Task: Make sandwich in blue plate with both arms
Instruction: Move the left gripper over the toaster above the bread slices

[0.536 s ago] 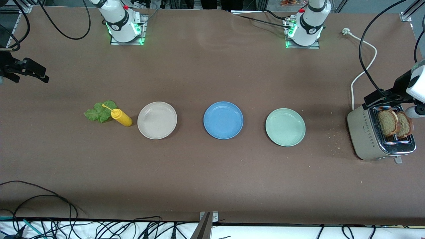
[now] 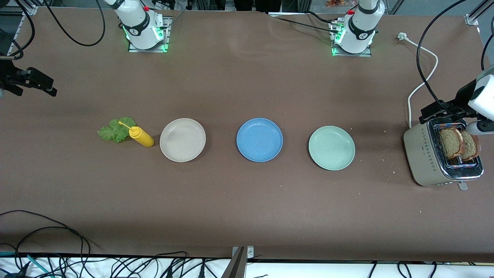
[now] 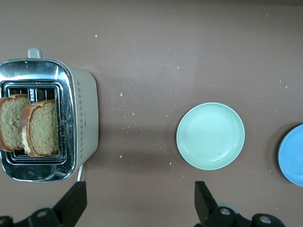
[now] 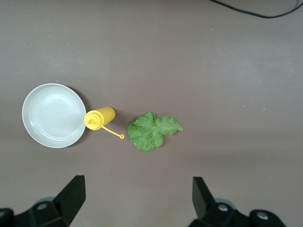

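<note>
Round medium-blue plate [image 2: 259, 139] mid-surface, between beige-white plate [image 2: 182, 139] and mint-green plate [image 2: 331, 148]; left hand [image 3: 139, 203], fingers wide and empty, over silver toaster [image 2: 426, 158] holding two brown toast slices [image 2: 459, 143]; right hand [image 4: 137, 201] wide, waiting, well apart.

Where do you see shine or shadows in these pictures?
Front view: even light, soft shadows under the blue plate and the mustard bottle, green glow at both arm bases. Left wrist view: the toaster has a chrome top that mirrors the light. Right wrist view: flat light, faint sheen in the beige plate.
</note>
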### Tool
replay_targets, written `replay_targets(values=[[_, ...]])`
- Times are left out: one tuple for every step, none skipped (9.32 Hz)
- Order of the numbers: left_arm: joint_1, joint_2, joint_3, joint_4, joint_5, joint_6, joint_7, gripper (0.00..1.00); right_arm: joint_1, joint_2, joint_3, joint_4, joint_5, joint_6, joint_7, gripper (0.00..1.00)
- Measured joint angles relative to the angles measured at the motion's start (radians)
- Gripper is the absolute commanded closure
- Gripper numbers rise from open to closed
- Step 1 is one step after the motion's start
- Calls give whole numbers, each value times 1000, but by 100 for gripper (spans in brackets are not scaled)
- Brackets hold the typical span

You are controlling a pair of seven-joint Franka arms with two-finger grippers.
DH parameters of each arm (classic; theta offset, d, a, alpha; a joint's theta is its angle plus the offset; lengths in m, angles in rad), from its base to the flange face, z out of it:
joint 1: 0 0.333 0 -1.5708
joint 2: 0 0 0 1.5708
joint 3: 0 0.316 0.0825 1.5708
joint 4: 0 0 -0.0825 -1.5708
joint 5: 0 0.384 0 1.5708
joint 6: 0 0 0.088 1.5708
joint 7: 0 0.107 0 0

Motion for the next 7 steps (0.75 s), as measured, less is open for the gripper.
replay_targets(values=[[0, 0, 1, 0, 0, -5, 18, 0, 0, 0, 0, 0, 0, 0, 0, 0], [3, 0, 2, 0, 0, -7, 22, 0, 0, 0, 0, 0, 0, 0, 0, 0], [9, 0, 3, 0, 0, -9, 24, 0, 0, 0, 0, 0, 0, 0, 0, 0], [11, 0, 6, 0, 0, -11, 27, 0, 0, 0, 0, 0, 1, 0, 0, 0], [12, 0, 9, 0, 1, -15, 33, 0, 0, 0, 0, 0, 1, 1, 0, 0], [14, 0, 11, 0, 1, -15, 35, 0, 0, 0, 0, 0, 1, 1, 0, 0], [20, 0, 11, 0, 1, -16, 36, 0, 0, 1, 0, 0, 1, 1, 0, 0]])
